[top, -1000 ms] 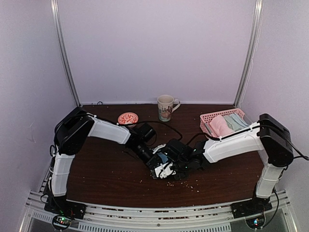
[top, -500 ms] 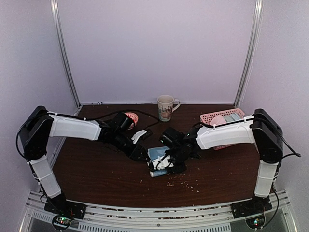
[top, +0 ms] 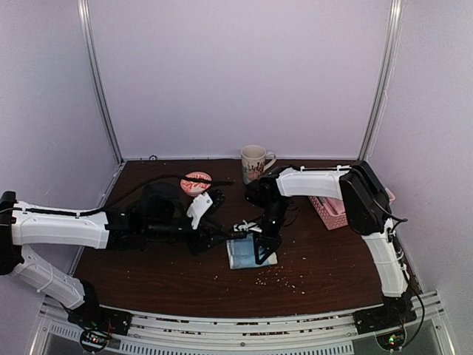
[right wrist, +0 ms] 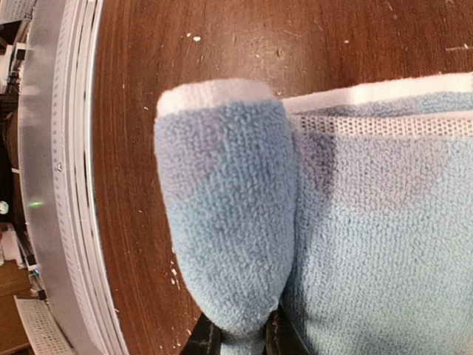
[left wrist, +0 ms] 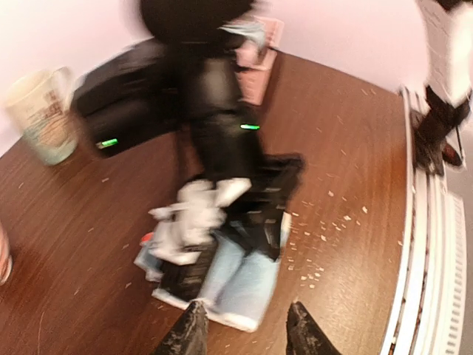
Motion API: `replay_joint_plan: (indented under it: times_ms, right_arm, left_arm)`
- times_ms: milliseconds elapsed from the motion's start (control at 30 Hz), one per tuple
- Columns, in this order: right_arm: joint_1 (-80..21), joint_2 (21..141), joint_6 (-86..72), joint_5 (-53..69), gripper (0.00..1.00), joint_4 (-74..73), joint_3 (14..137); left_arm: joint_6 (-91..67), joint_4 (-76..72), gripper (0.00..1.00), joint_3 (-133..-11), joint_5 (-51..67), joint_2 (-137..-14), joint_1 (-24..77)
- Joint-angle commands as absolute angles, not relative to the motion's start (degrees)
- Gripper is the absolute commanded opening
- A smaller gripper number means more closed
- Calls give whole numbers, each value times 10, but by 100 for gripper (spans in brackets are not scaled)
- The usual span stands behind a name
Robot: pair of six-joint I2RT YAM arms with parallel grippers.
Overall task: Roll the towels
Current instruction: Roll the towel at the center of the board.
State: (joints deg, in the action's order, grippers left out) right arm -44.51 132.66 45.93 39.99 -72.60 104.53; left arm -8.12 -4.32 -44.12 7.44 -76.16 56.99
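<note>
Blue towel, mid-table, one edge rolled.
Towel lies on table; right claw pinches its rolled fold; left claw partly open, empty, just beside the towel.

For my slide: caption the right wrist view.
Right gripper pinches a folded flap of light blue towel on the wooden table.

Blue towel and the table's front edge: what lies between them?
Only scattered pale crumbs on bare wood, just past the blue towel; the overhead view shows it.
</note>
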Motion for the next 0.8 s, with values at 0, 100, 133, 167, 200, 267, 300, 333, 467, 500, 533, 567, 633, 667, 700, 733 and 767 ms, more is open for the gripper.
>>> replay_joint_plan:
  times_ms: [0, 100, 133, 167, 200, 267, 300, 333, 467, 500, 533, 567, 633, 667, 700, 733, 767]
  right_arm:
    - [-435, 1406, 412, 363, 13, -778, 1051]
    - [-433, 1415, 417, 369, 12, -778, 1056]
    - [-433, 1416, 417, 370, 12, -778, 1056]
    - [-432, 1417, 418, 371, 12, -778, 1056]
    - [-432, 1417, 419, 371, 12, -778, 1055]
    - [-432, 1415, 422, 371, 12, -777, 1053]
    - [-432, 1414, 425, 371, 13, -777, 1052]
    - [-432, 1413, 426, 372, 13, -777, 1050]
    - [-432, 1408, 429, 376, 13, -777, 1044]
    - [-432, 1407, 429, 378, 13, -776, 1043]
    - [-433, 1407, 429, 378, 13, -774, 1042]
    - [-432, 1406, 429, 377, 13, -772, 1040]
    - [-432, 1404, 429, 378, 13, -771, 1041]
    - [-432, 1403, 429, 378, 13, -770, 1041]
    - [-432, 1403, 429, 379, 14, -770, 1042]
    - [-432, 1402, 429, 379, 14, -770, 1043]
    - [-432, 1400, 428, 379, 14, -769, 1044]
  left_arm:
    - [27, -45, 38, -485, 8, -833, 632]
    - [65, -8, 39, -532, -17, -900, 668]
    - [76, 2, 39, -546, -28, -922, 677]
    - [89, 10, 40, -559, -40, -940, 684]
    - [98, 17, 40, -570, -55, -957, 690]
    - [118, 22, 42, -584, -76, -982, 696]
    - [125, 23, 44, -588, -84, -992, 697]
    - [132, 24, 47, -592, -94, -1000, 697]
    - [164, 25, 48, -602, -119, -1028, 697]
    - [172, 27, 48, -604, -121, -1036, 697]
    - [178, 32, 48, -608, -121, -1046, 697]
    - [184, 37, 47, -613, -119, -1054, 697]
    - [188, 46, 45, -622, -109, -1072, 697]
    - [190, 46, 44, -624, -100, -1080, 697]
    - [189, 43, 43, -625, -90, -1085, 697]
    - [189, 40, 41, -626, -82, -1089, 697]
    - [187, 39, 39, -628, -77, -1094, 697]
